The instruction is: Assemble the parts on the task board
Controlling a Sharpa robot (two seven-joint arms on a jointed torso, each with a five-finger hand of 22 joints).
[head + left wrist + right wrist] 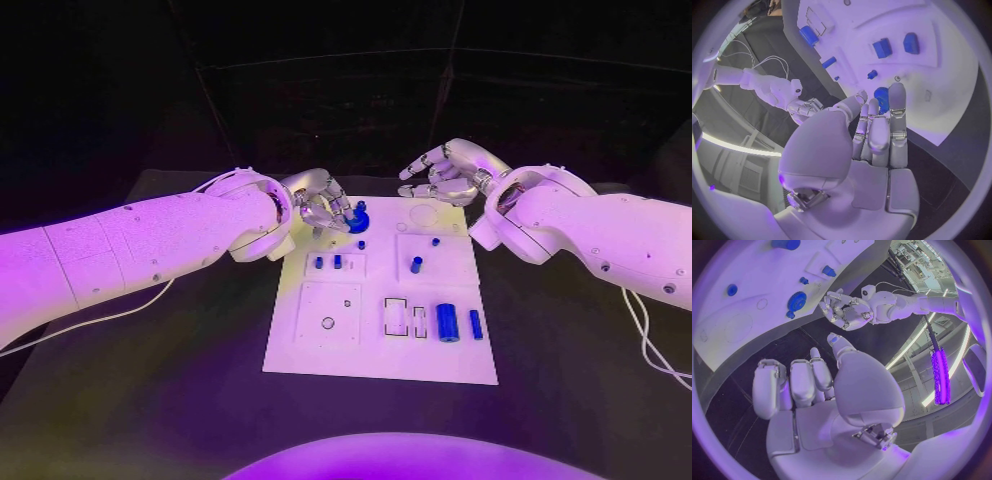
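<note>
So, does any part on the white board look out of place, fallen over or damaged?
Nothing stands out. The task board lies flat on the table, and the blue parts look whole and sit on it. The left hand is at the blue gear; the right hand hovers empty.

A flat white rectangular task board is laid in the middle of the black tabletop. Small blue parts are spread over it: a round blue toothed gear at the far edge, a blue cylinder lying near the front right, and short blue pegs standing between.
</note>
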